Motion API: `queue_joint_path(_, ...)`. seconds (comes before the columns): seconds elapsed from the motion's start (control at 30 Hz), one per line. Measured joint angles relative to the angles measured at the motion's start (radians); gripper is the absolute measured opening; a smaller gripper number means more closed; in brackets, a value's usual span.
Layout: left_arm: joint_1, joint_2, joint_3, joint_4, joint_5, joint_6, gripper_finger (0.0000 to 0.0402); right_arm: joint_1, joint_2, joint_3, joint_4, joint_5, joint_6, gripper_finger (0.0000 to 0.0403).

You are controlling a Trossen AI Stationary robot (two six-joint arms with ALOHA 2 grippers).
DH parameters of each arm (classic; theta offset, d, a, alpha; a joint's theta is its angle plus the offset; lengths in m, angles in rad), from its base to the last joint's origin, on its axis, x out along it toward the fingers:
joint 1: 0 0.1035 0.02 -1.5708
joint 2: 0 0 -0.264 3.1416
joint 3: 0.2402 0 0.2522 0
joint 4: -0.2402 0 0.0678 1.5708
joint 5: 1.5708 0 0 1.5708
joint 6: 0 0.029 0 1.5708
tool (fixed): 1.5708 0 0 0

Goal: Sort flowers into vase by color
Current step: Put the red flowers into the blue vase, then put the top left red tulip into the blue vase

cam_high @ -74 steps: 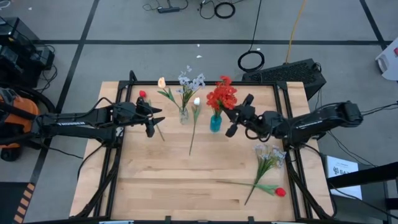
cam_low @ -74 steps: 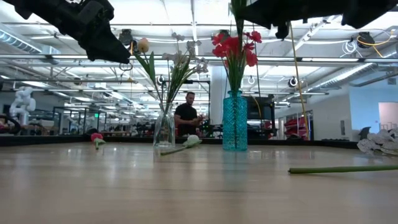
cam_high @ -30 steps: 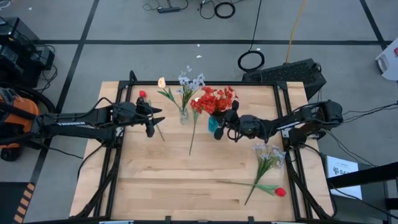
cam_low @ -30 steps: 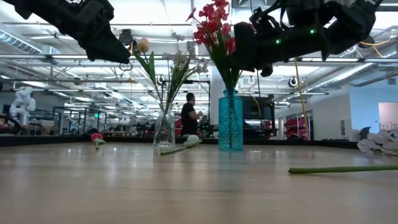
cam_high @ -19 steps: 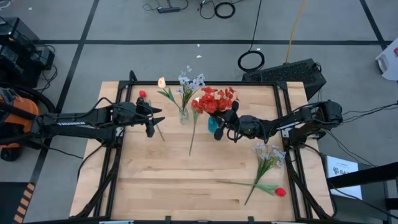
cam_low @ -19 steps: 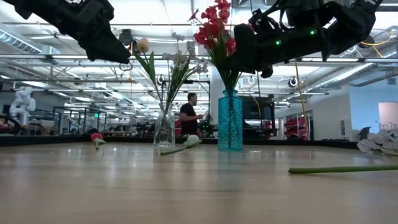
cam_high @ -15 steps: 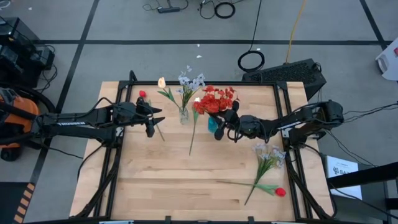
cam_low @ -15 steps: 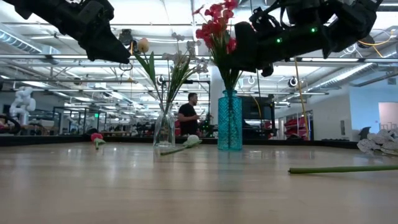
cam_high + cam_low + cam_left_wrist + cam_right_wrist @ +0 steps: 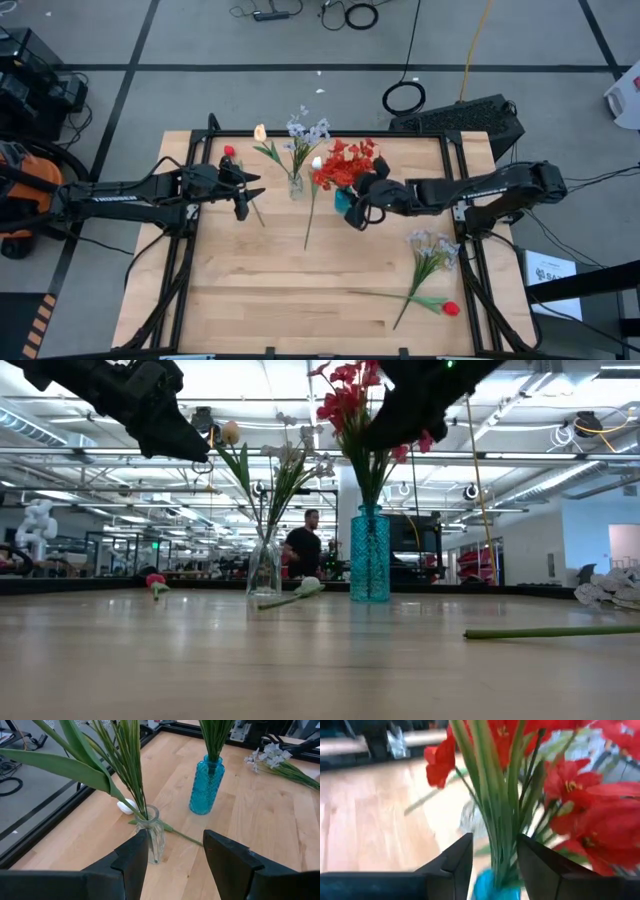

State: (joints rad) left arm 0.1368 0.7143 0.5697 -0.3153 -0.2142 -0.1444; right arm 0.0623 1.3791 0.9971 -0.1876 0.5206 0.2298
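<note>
Right gripper (image 9: pixel 358 203) open around red flowers' stems (image 9: pixel 500 815) above blue vase (image 9: pixel 344 199), clear vase (image 9: pixel 296 185) just left, left gripper (image 9: pixel 248 192) open, free wood on near table (image 9: pixel 300 290)

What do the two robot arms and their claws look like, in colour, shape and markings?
Both arms are dark, nearly black, slim and jointed. The left arm bears small white lettering along its long segment and ends in the left claw. The right arm looks the same up to the right claw. In the wrist views, each claw has two broad, flat, matte black fingers.
</note>
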Motion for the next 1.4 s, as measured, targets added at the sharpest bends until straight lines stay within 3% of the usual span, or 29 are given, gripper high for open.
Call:
queue_joint_path(0.17,0.000,0.000,0.000,0.000,0.000,-0.006,0.0196,0.029,0.004,0.164,-0.305,-0.001,0.156,0.0135)
queue_joint_path(0.33,0.000,0.000,0.000,-0.005,-0.035,-0.029,0.0196,0.074,0.004,0.250,-0.429,-0.035,0.309,0.0124)
queue_joint_path(0.47,0.000,0.000,0.000,-0.057,-0.174,-0.178,0.0196,0.124,0.005,0.256,-0.444,-0.111,0.385,0.0109)
queue_joint_path(0.67,0.005,0.029,0.000,-0.220,-0.417,-0.489,0.0196,0.211,0.005,0.237,-0.490,-0.131,0.495,0.0060)
queue_joint_path(0.73,0.029,0.056,0.000,-0.278,-0.447,-0.613,0.0196,0.229,0.005,0.225,-0.518,-0.134,0.549,0.0039)
queue_joint_path(0.9,0.131,0.155,0.000,-0.332,-0.330,-0.843,0.0195,0.263,0.005,0.179,-0.542,-0.135,0.660,0.0003)
queue_joint_path(1.07,0.245,0.269,0.000,-0.330,-0.210,-0.913,0.0196,0.281,0.005,0.162,-0.546,-0.135,0.694,0.0010)
queue_joint_path(1.4,0.385,0.449,0.000,-0.307,-0.096,-0.951,0.0196,0.287,0.005,0.162,-0.544,-0.135,0.632,0.0004)
